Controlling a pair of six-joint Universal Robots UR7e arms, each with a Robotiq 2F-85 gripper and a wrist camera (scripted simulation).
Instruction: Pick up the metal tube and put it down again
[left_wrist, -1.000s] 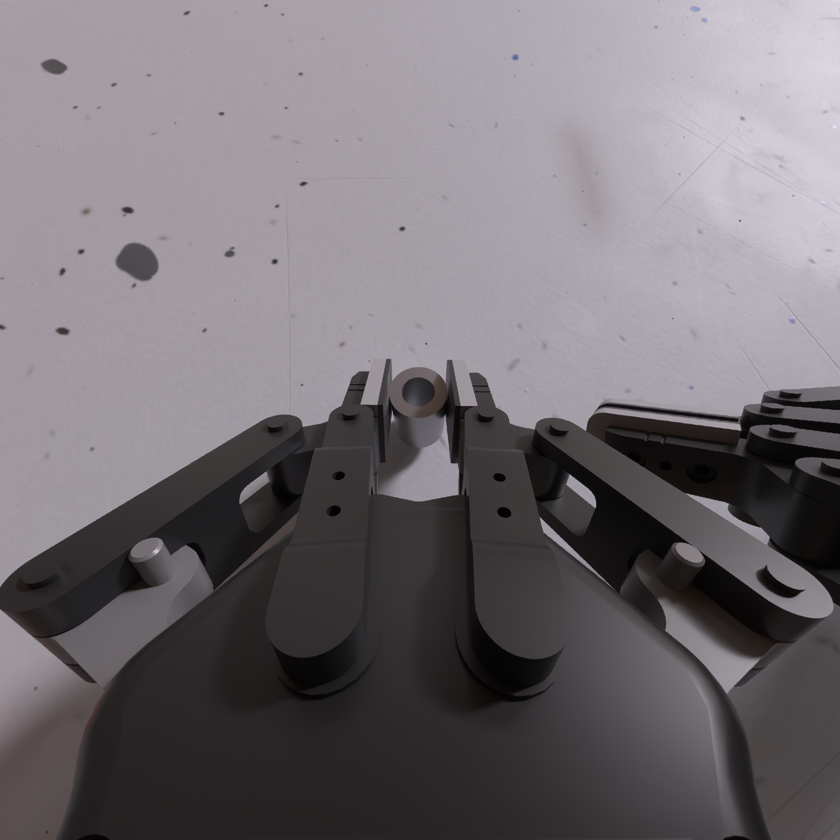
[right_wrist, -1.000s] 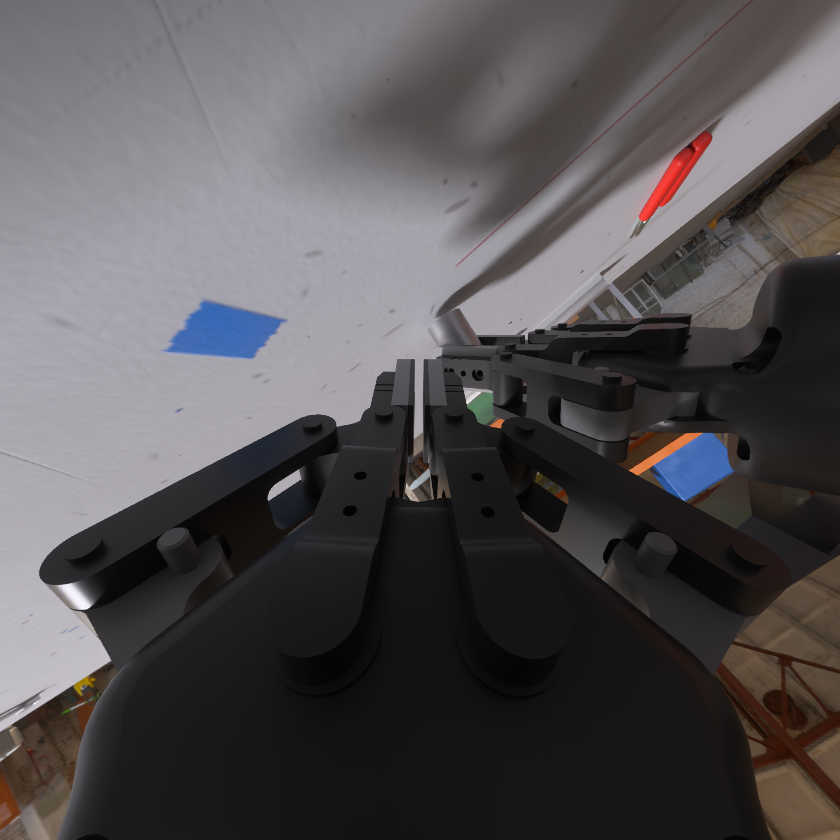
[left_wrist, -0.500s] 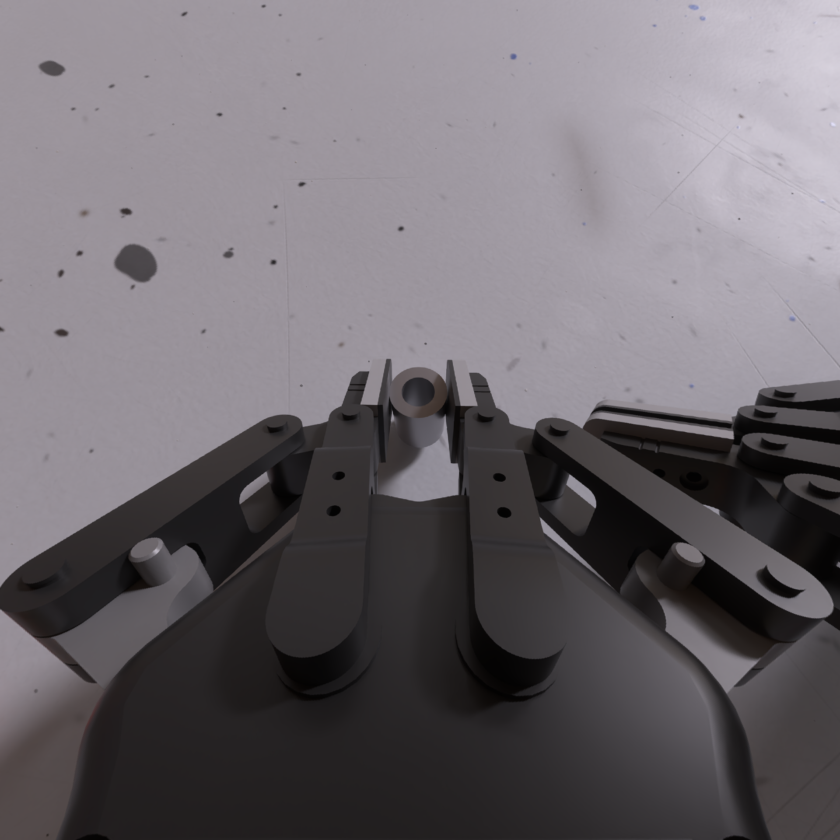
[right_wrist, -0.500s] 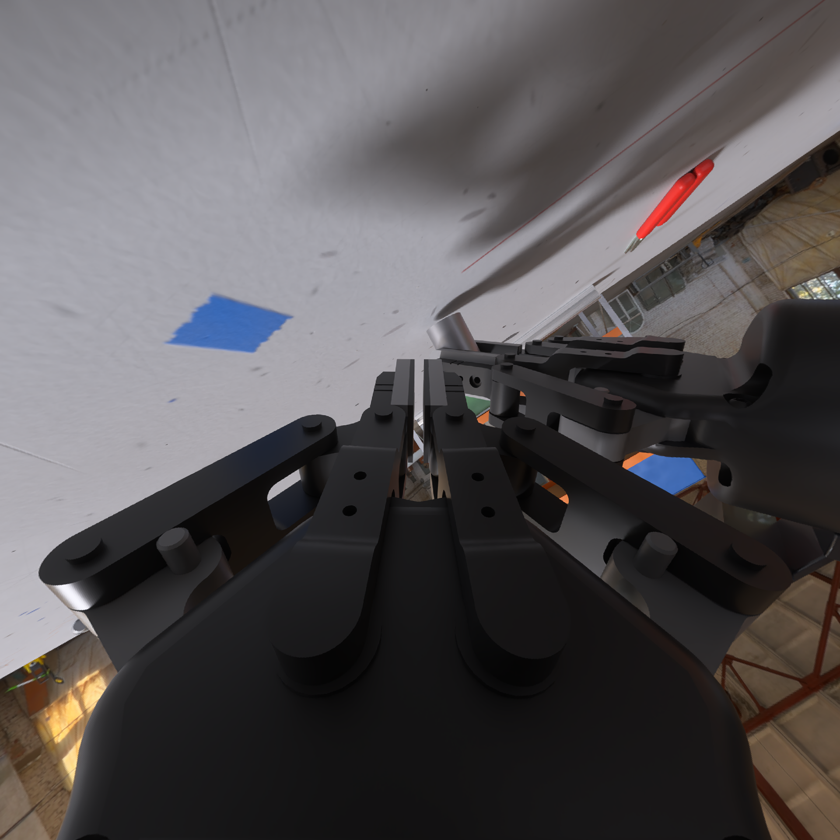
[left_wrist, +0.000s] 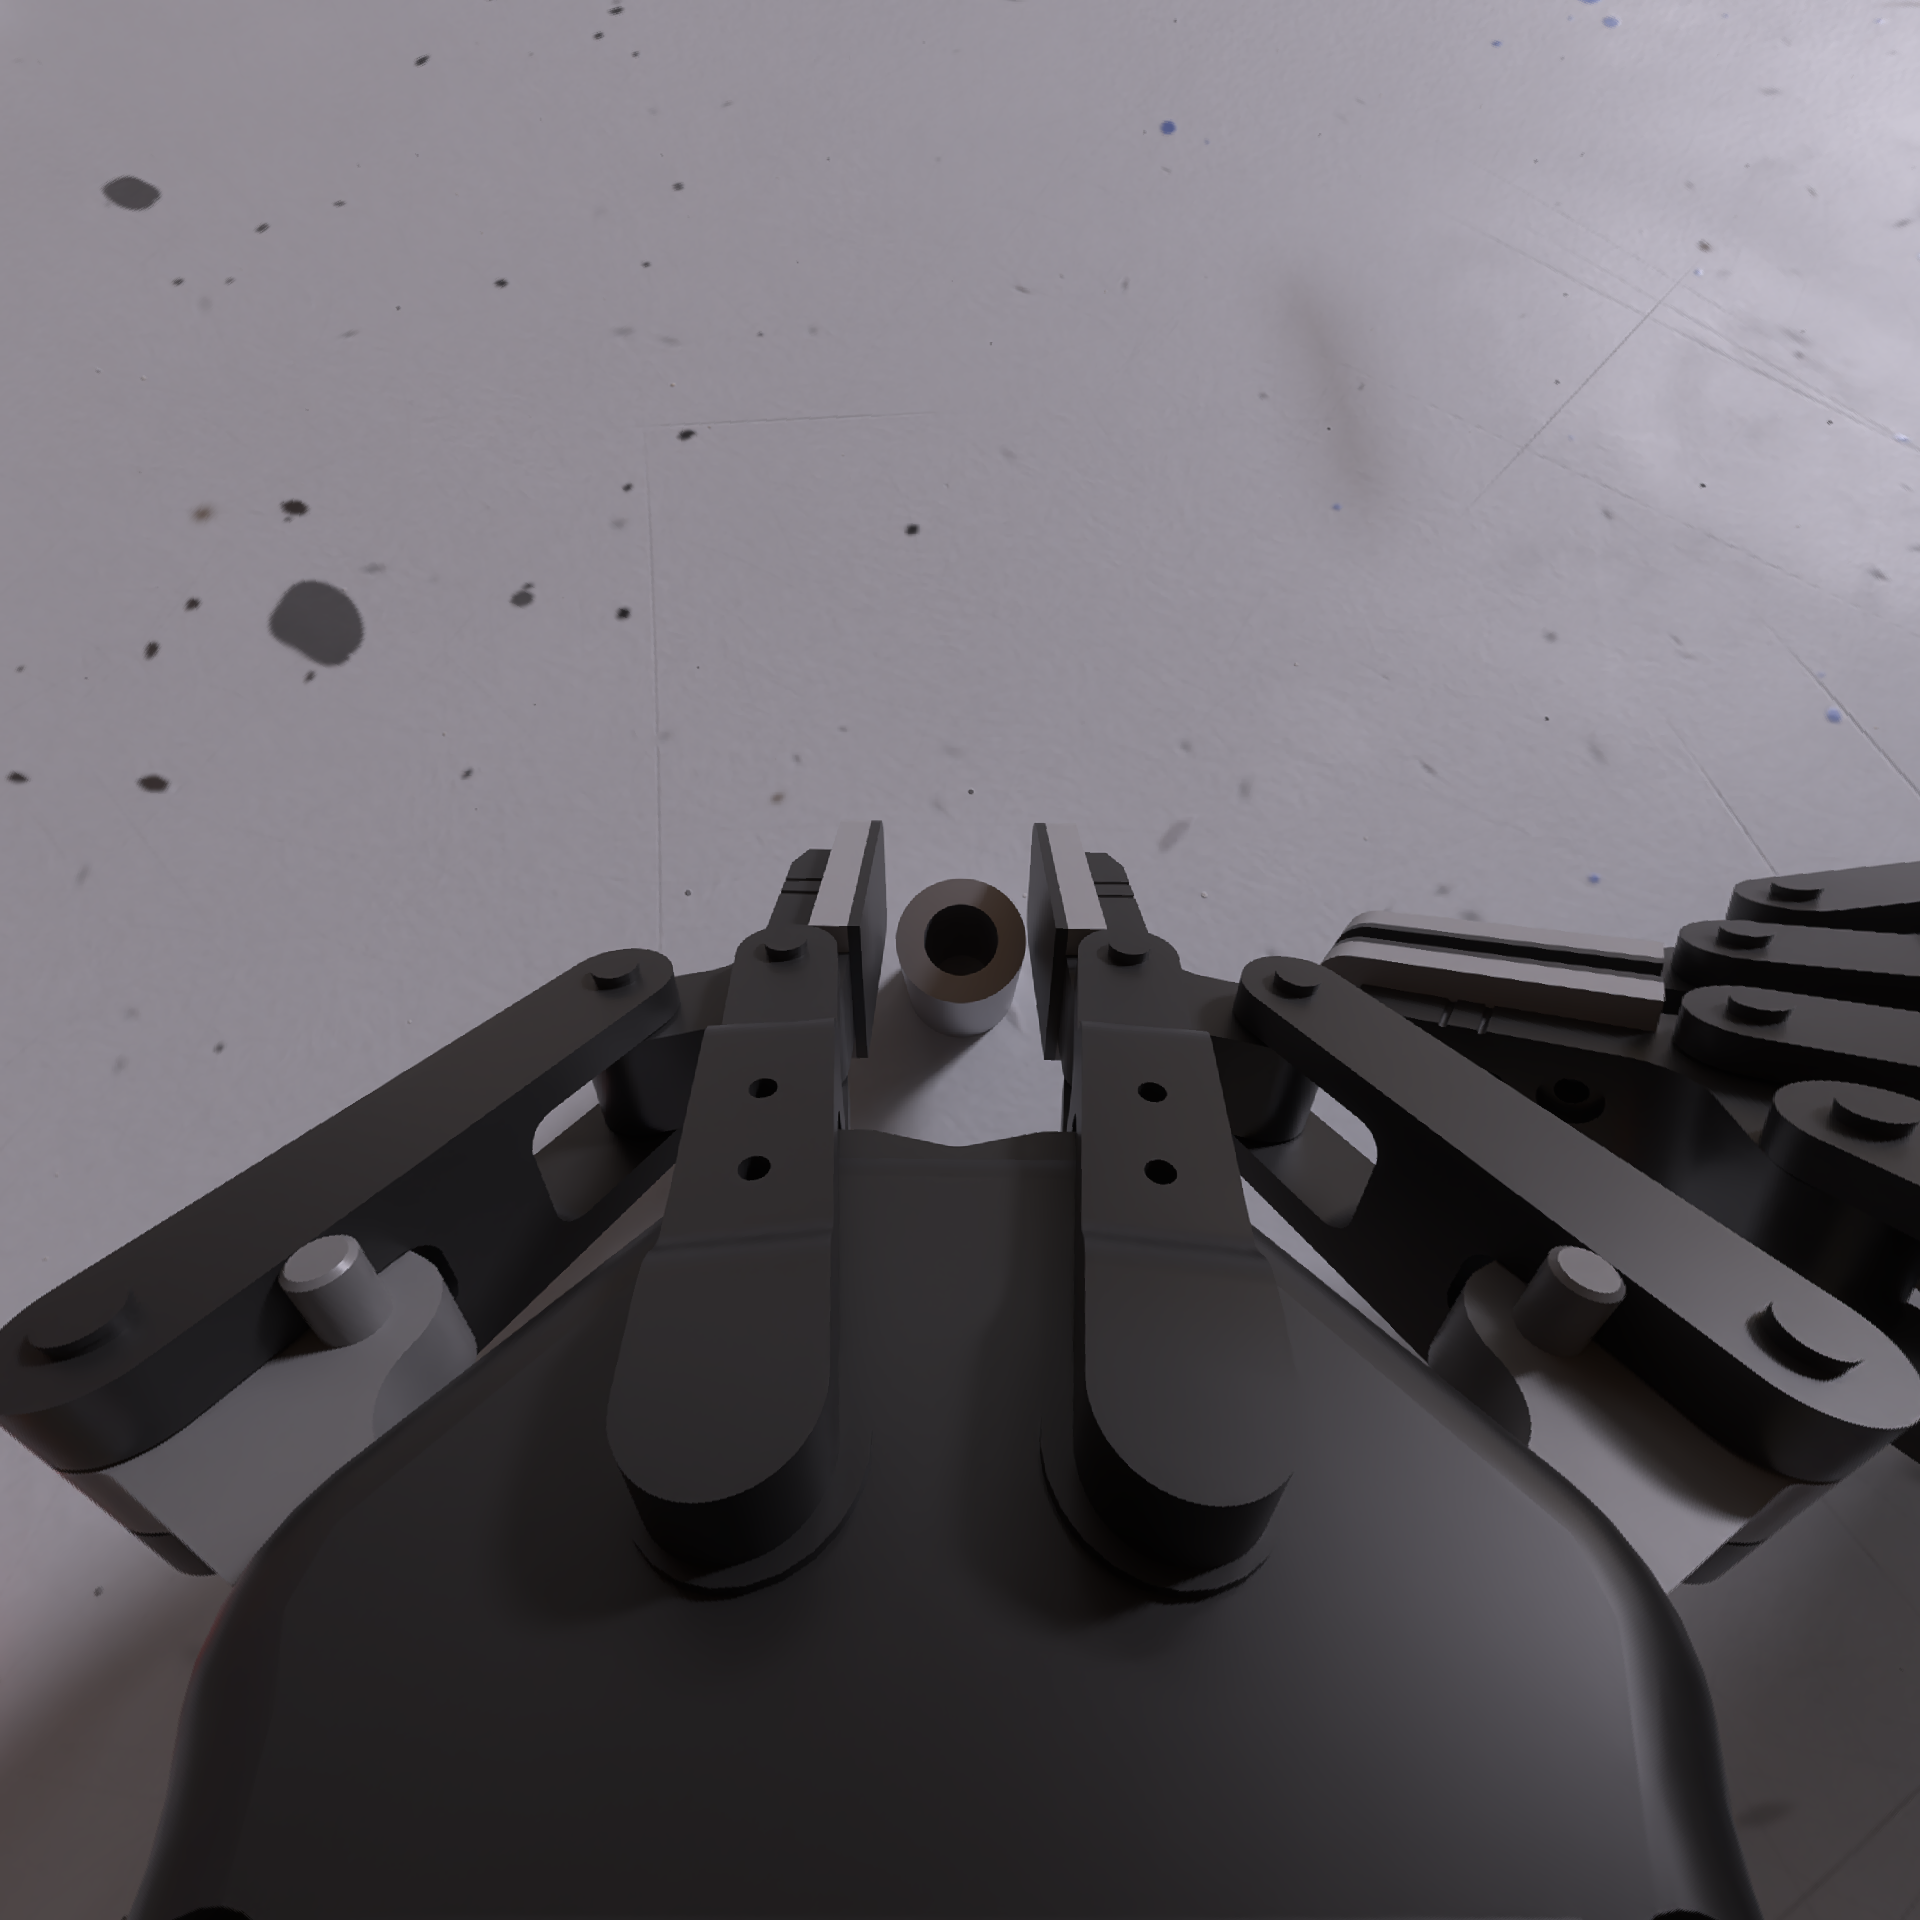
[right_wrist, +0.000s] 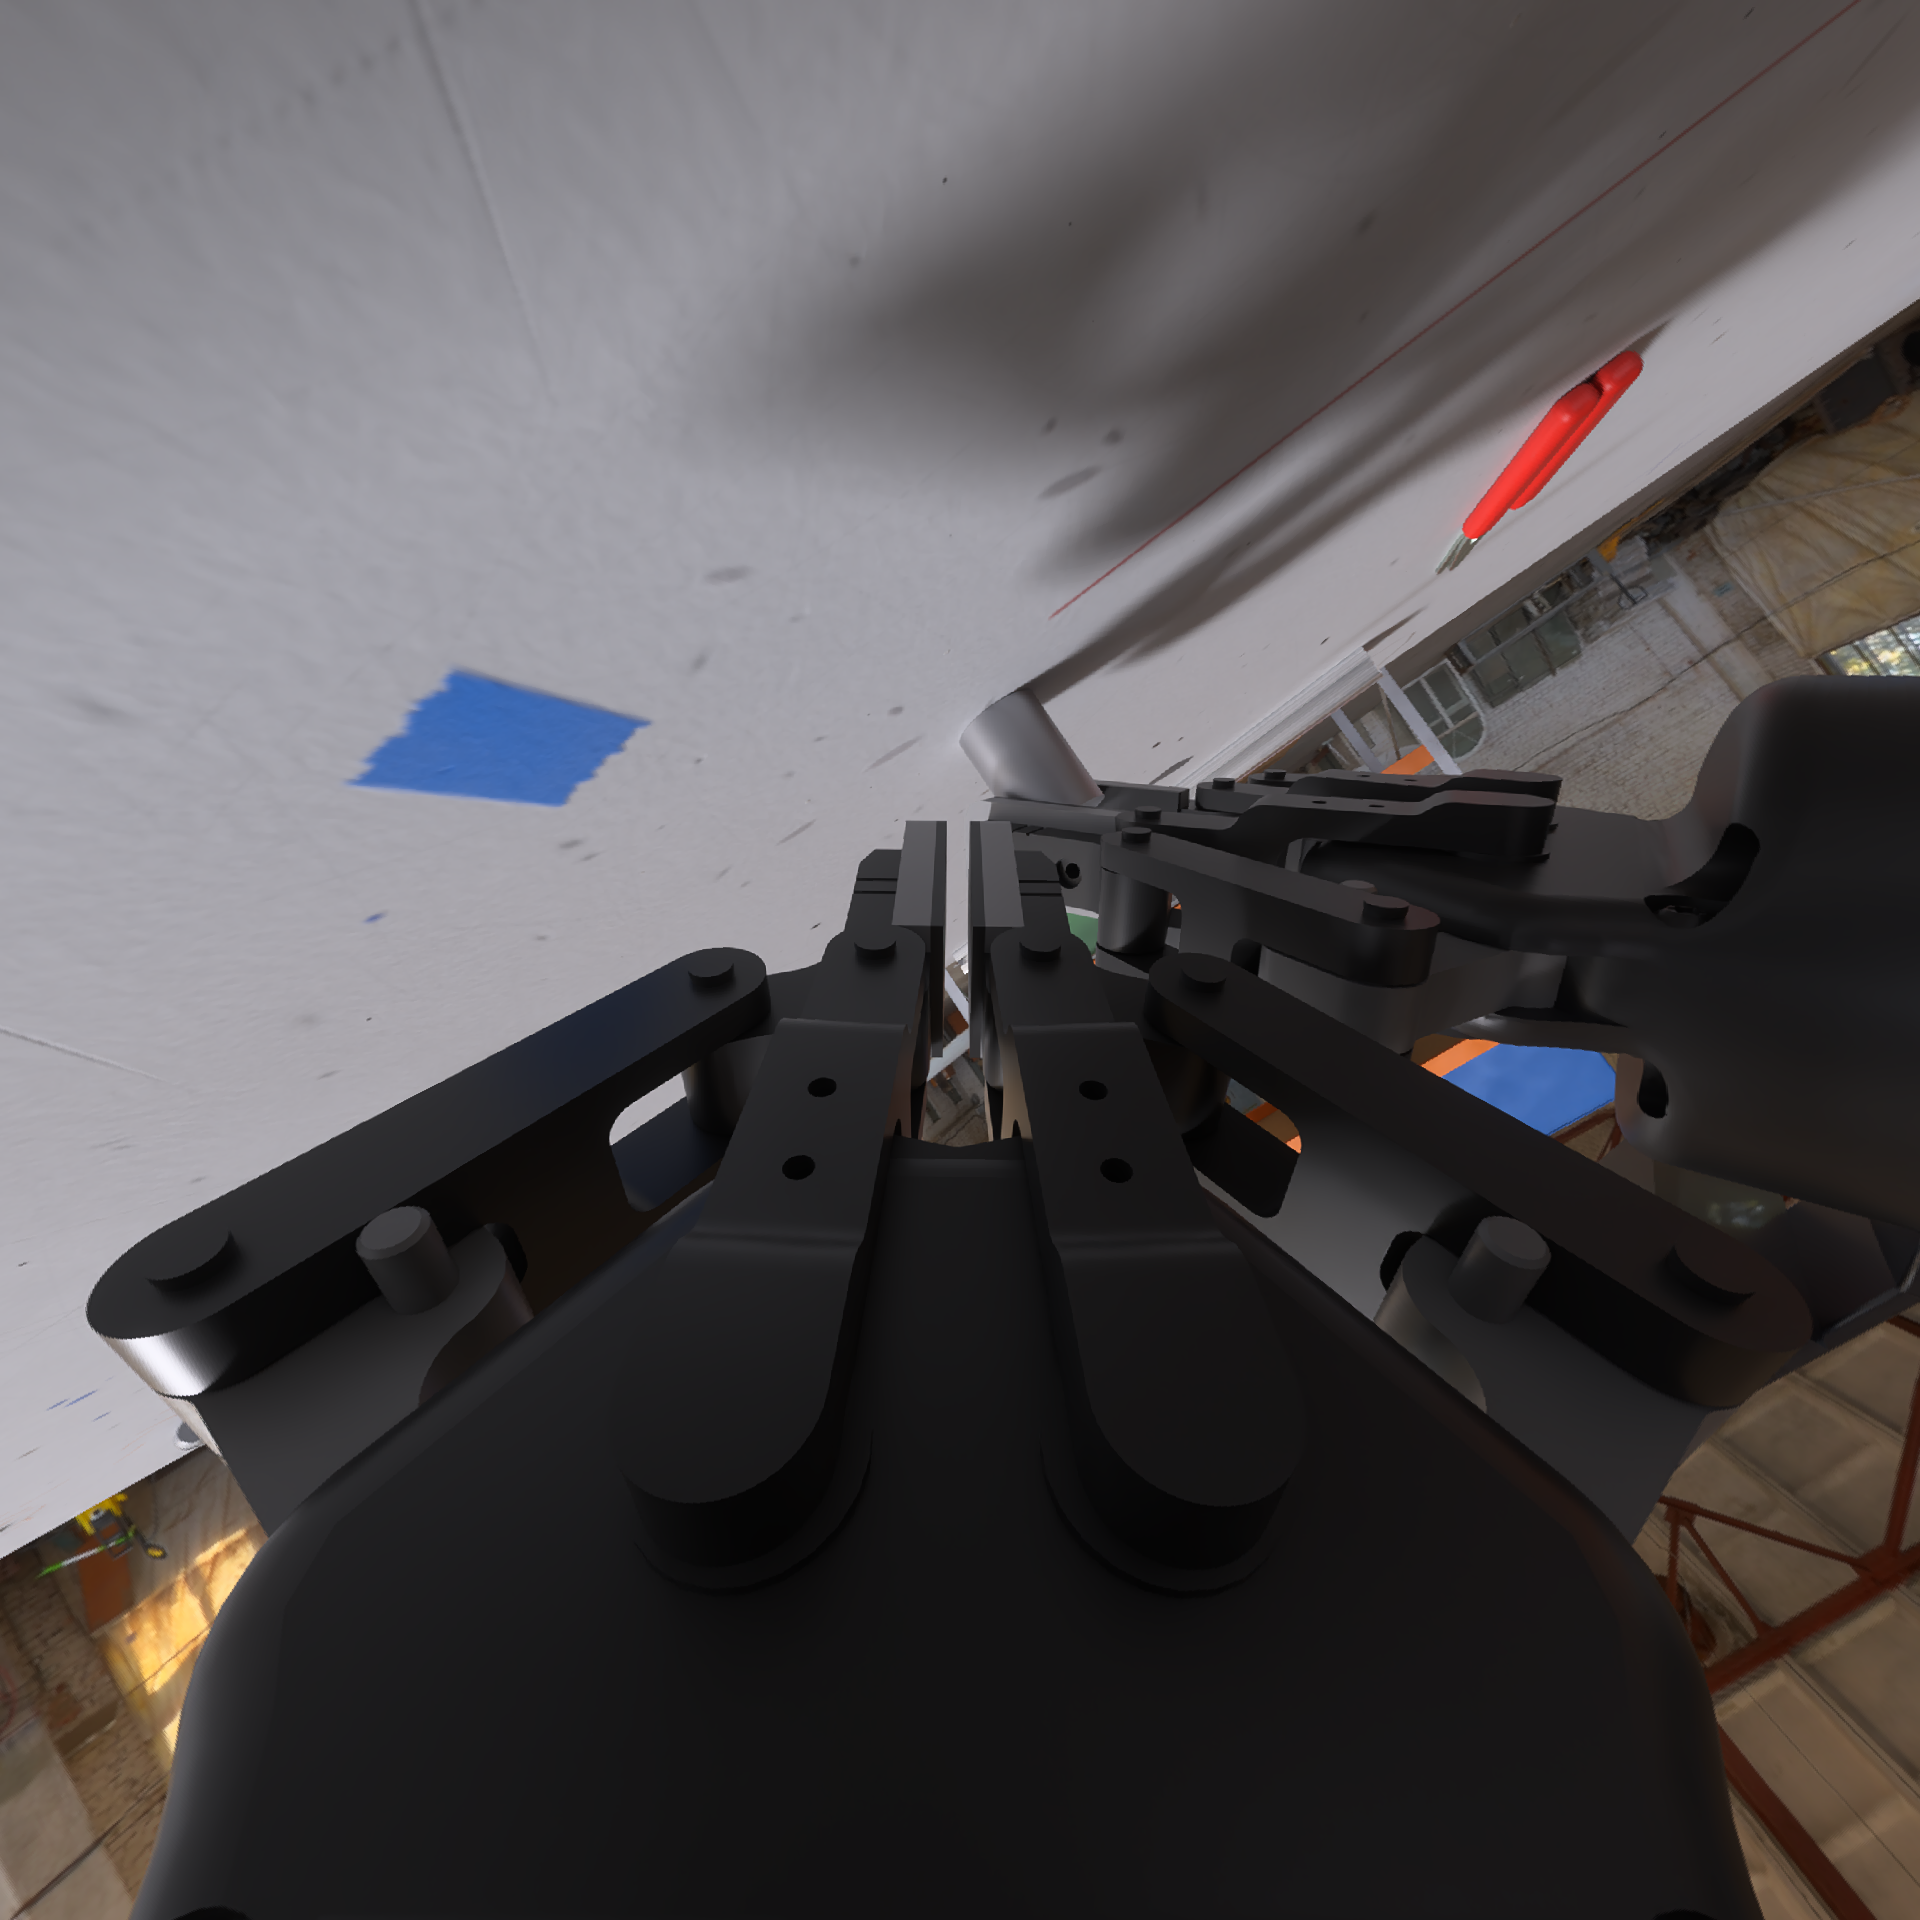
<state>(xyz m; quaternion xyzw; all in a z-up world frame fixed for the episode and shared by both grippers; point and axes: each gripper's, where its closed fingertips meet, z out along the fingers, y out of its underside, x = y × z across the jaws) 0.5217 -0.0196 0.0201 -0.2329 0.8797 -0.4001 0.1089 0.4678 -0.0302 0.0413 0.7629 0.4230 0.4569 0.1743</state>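
Though freed, metal tube (left_wrist: 959, 954) upright

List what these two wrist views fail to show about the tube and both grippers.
- Metal tube, left wrist view: its far end faces away, so contact with the table is unseen.
- Metal tube, right wrist view: the left gripper covers its near part.
- Right gripper: cut off by the left view's right edge; its own view shows a slim gap, nothing held.
- Red tool, right wrist view: tip too small.
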